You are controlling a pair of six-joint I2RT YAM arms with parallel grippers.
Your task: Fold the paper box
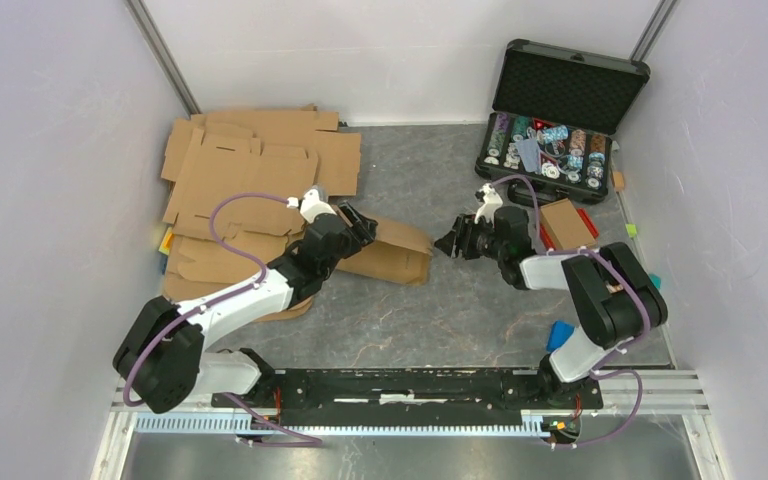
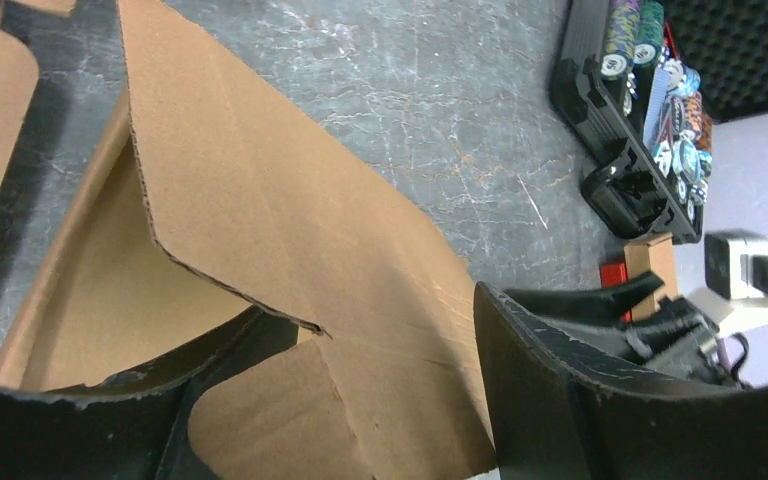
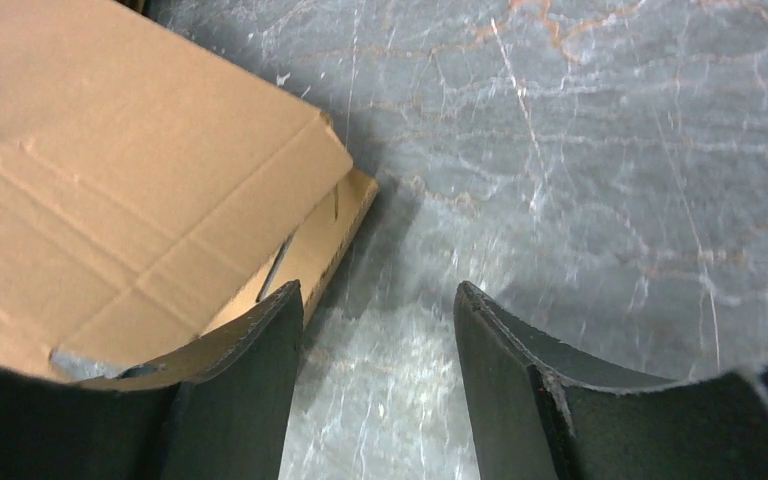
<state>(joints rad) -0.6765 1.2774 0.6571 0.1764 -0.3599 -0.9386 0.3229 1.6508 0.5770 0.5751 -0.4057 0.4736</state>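
The paper box (image 1: 392, 252) is a brown corrugated blank, partly folded, lying at mid-table with a flap raised. My left gripper (image 1: 358, 228) is at its left end. In the left wrist view this gripper (image 2: 385, 305) stands open and wide, with a panel of the paper box (image 2: 260, 200) lying between its fingers. My right gripper (image 1: 452, 243) hovers just right of the box, apart from it. In the right wrist view that gripper (image 3: 379, 290) is open over bare table, its left finger beside the corner of the paper box (image 3: 110, 180).
A pile of flat cardboard blanks (image 1: 250, 165) fills the back left, under my left arm. An open black case of poker chips (image 1: 555, 120) stands at the back right. A small brown box (image 1: 566, 222) and a blue piece (image 1: 560, 333) lie near my right arm.
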